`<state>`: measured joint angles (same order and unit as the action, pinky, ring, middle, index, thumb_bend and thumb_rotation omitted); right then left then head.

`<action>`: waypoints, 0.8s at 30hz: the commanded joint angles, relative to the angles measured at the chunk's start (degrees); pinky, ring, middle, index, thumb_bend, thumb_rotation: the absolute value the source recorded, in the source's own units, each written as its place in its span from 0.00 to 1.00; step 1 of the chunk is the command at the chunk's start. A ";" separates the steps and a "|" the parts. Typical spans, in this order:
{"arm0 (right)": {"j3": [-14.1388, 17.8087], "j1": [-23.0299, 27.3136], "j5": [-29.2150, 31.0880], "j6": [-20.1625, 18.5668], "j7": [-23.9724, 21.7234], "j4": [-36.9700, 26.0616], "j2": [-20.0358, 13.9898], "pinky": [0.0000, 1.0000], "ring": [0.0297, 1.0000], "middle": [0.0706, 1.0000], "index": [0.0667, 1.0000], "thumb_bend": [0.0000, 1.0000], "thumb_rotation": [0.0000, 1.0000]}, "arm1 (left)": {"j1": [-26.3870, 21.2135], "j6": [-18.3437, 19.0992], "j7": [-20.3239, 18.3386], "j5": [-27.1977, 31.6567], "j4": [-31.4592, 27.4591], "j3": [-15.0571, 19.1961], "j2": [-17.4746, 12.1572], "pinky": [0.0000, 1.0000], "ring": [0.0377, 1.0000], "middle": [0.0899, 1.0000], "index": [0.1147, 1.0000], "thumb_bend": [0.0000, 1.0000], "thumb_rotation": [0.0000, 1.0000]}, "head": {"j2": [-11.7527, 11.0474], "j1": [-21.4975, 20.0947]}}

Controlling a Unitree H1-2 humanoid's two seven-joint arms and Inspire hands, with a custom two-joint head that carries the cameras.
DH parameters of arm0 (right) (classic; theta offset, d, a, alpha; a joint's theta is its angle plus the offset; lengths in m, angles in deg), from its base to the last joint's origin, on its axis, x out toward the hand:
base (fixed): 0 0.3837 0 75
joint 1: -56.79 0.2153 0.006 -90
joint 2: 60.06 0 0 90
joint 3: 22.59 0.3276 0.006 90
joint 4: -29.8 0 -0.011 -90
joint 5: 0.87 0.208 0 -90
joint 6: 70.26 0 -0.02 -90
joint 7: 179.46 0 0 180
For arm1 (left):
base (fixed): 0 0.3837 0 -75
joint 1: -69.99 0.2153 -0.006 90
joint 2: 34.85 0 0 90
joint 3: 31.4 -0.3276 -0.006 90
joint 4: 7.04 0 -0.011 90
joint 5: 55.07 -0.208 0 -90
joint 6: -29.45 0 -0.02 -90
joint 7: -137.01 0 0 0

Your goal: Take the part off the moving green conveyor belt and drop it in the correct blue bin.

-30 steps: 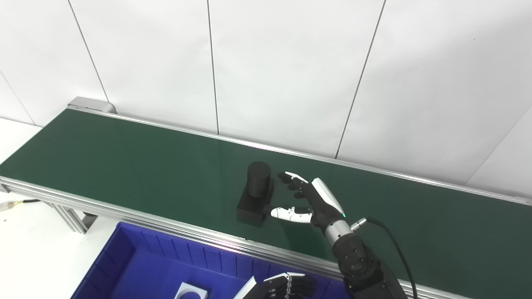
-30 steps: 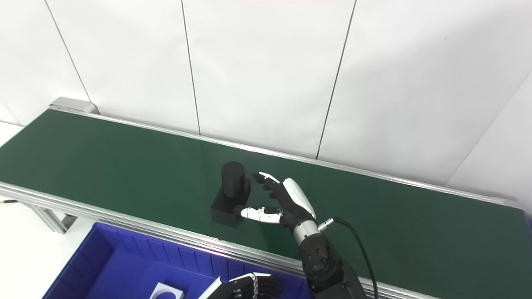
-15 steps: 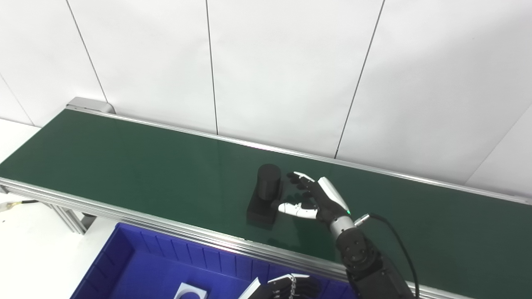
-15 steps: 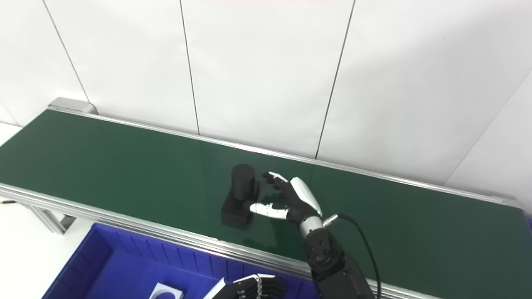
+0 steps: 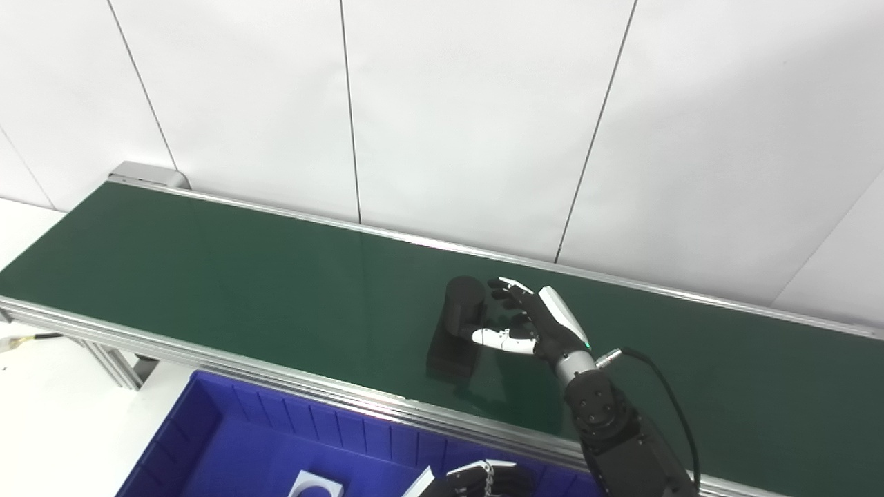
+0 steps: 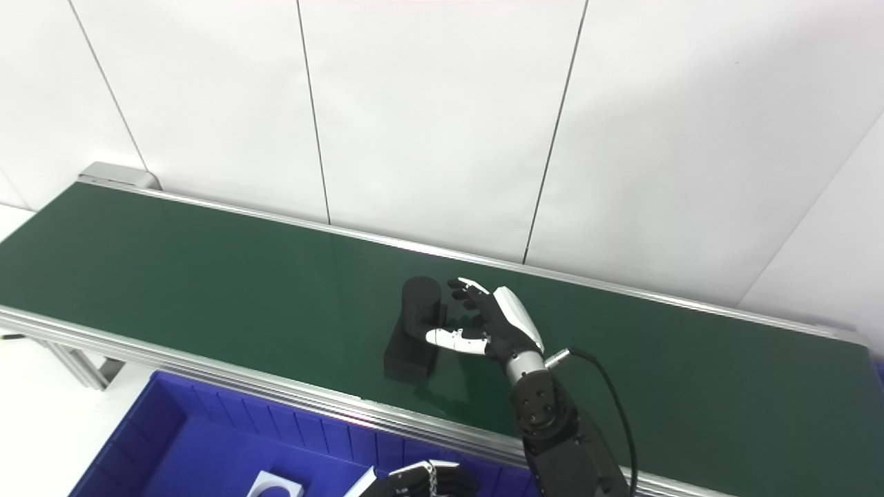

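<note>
A black part, an upright cylinder on a square base, stands on the green conveyor belt near its middle. My right hand is beside the part on its right, fingers spread and open, with the thumb in front of the cylinder and the fingertips close behind it. The hand has not closed on the part. My left hand shows only at the bottom edge, over the blue bin, with its fingers curled.
A small white part lies in the blue bin below the belt's near rail. The belt's aluminium rail runs between bin and belt. A white panelled wall stands right behind the belt. A black cable loops off my right wrist.
The black part has travelled right along the belt. My right hand has moved right and slightly away with it, and its thumb and fingers now reach around the cylinder.
</note>
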<state>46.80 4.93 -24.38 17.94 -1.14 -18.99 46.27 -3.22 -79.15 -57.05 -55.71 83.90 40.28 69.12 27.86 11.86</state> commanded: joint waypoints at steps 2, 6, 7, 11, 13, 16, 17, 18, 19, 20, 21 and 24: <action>-0.29 2.06 -0.02 2.81 0.60 -1.06 1.41 0.81 0.86 0.84 0.86 0.66 0.39 | 0.25 -0.93 0.50 -0.39 -1.75 -0.63 0.99 0.72 0.75 0.75 0.73 1.00 0.42 | 0.29 0.18; -0.52 1.91 -0.21 3.12 1.02 -1.22 1.62 0.78 0.84 0.83 0.85 0.66 0.36 | 0.44 -0.86 0.63 -0.51 -2.05 -0.89 1.01 0.72 0.75 0.75 0.73 1.00 0.41 | 0.48 0.36; -0.52 1.88 -0.18 3.16 1.07 -1.23 1.67 0.78 0.84 0.83 0.85 0.66 0.36 | 0.50 -0.78 0.66 -0.46 -2.15 -0.96 1.02 0.73 0.75 0.75 0.73 1.00 0.41 | 0.57 0.40; -0.32 1.64 0.11 2.78 1.09 -1.61 2.02 0.77 0.84 0.83 0.84 0.66 0.33 | 0.65 -0.78 0.70 -0.28 -2.50 -1.18 0.95 0.73 0.75 0.75 0.73 0.99 0.41 | 0.86 0.45; -0.13 1.38 0.15 3.12 1.69 -1.65 2.22 0.76 0.83 0.83 0.84 0.66 0.31 | 0.73 -0.77 0.78 -0.32 -2.72 -1.25 0.92 0.73 0.75 0.75 0.73 0.99 0.41 | 1.04 0.40; -0.08 0.97 -0.56 3.98 4.11 -1.21 2.52 0.69 0.76 0.77 0.79 0.66 0.19 | 0.78 -0.90 0.85 -0.23 -2.85 -1.31 0.91 0.73 0.75 0.75 0.73 0.99 0.41 | 1.08 0.35; 0.03 0.81 -1.02 4.58 6.11 -0.67 2.76 0.68 0.75 0.76 0.79 0.66 0.17 | 0.84 -0.82 0.88 -0.17 -2.95 -1.32 0.91 0.72 0.75 0.75 0.73 0.99 0.41 | 1.19 0.29; 0.09 0.72 -1.30 5.03 7.56 -0.25 2.92 0.64 0.69 0.68 0.73 0.66 0.08 | 0.88 -0.76 0.90 -0.12 -3.02 -1.33 0.92 0.73 0.75 0.75 0.73 1.00 0.41 | 1.19 0.29; 0.21 0.66 -1.68 5.86 9.47 0.49 3.10 0.63 0.67 0.66 0.71 0.67 0.06 | 0.91 -0.76 0.89 -0.04 -3.07 -1.33 0.91 0.73 0.75 0.75 0.73 1.00 0.41 | 1.19 0.29; 0.28 0.65 -1.96 6.48 10.79 1.05 3.22 0.59 0.60 0.54 0.57 0.58 0.02 | 0.92 -0.76 0.88 0.02 -3.09 -1.33 0.90 0.73 0.75 0.75 0.73 1.00 0.41 | 1.19 0.29; 0.29 0.66 -2.35 7.13 12.31 1.59 3.30 0.57 0.57 0.49 0.50 0.55 0.01 | 0.94 -0.84 0.89 0.02 -3.15 -1.31 0.88 0.73 0.75 0.75 0.73 1.00 0.41 | 1.36 0.02; 0.78 0.63 -2.24 8.27 14.57 2.36 3.52 0.53 0.50 0.48 0.44 0.52 0.00 | 1.00 -0.69 0.82 0.22 -3.36 -1.28 0.80 0.72 0.75 0.75 0.73 1.00 0.41 | 1.44 -0.14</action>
<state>46.97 3.78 -26.65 22.55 11.21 -15.76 48.70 -2.48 -79.11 -56.45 -55.81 82.01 39.26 69.30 29.27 11.78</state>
